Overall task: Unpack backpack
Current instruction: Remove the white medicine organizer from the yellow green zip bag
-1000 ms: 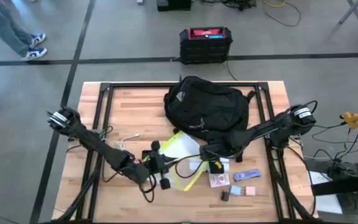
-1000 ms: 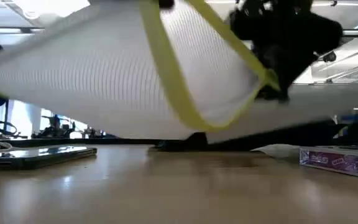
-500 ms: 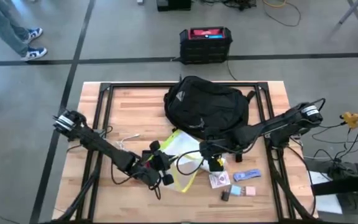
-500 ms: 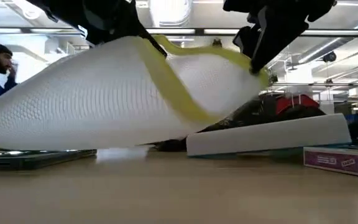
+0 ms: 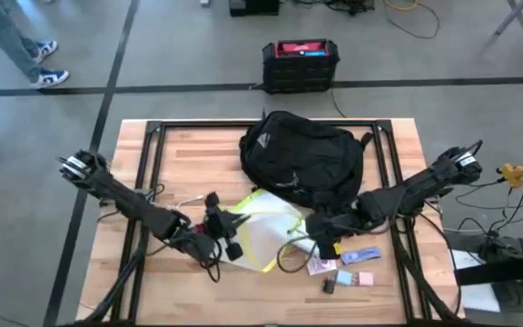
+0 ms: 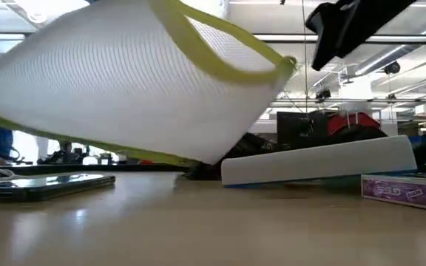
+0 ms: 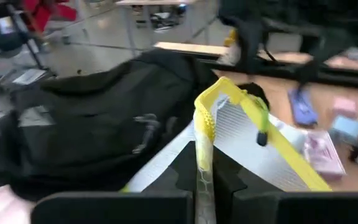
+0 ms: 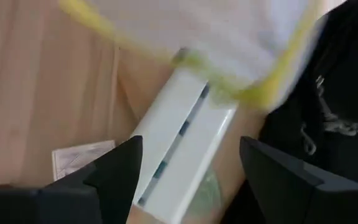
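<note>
Fingers of the left gripper are clamped on the yellow edge of a white mesh pouch; the left wrist view shows that yellow band pinched between the two dark fingers, with the pouch running away from them toward the right arm. Fingers of the right gripper are spread wide with nothing between them; the right wrist view shows the two pads apart above a flat white box that lies on the table under the pouch's far yellow edge. The backpack sits at the back middle of the table, behind both grippers, logo end toward the left arm, and its near edge is just behind the pouch. The pouch's long axis runs roughly from the left gripper toward the right one, across the front of the backpack; in the low view it hangs lifted off the table at one end. The left arm alone carries it. The right gripper is nearer the backpack's front edge and the white box, so it looks better placed for the next grab. Small cards and packets lie on the table near the right gripper.
</note>
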You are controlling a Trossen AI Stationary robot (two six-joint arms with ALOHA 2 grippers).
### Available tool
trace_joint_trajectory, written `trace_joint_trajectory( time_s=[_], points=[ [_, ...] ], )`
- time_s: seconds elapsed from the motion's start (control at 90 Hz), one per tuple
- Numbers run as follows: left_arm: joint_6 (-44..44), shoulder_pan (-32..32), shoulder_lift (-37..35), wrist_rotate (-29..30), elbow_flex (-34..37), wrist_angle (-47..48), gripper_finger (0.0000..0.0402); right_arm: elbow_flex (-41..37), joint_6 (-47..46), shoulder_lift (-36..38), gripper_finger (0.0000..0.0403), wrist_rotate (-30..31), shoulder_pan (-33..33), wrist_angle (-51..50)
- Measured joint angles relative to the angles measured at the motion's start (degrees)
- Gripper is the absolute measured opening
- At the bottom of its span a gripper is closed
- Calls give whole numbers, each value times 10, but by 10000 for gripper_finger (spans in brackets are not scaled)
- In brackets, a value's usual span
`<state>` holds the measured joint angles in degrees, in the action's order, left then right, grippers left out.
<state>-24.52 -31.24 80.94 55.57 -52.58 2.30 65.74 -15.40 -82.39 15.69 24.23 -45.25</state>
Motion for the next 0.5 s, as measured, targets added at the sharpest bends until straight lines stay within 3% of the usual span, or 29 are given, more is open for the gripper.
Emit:
trace_joint_trajectory(
  time_s=[0.111,0.367,0.5],
  points=[
    [13,-12,-28,1,0,23,0,-31,-24,0,248,9,23,24],
    [70,-87,-26,-100,1,22,0,-97,-99,-2,235,10,53,54],
    [70,-142,-22,-110,2,22,0,-118,-116,-2,230,11,63,93]
  ],
)
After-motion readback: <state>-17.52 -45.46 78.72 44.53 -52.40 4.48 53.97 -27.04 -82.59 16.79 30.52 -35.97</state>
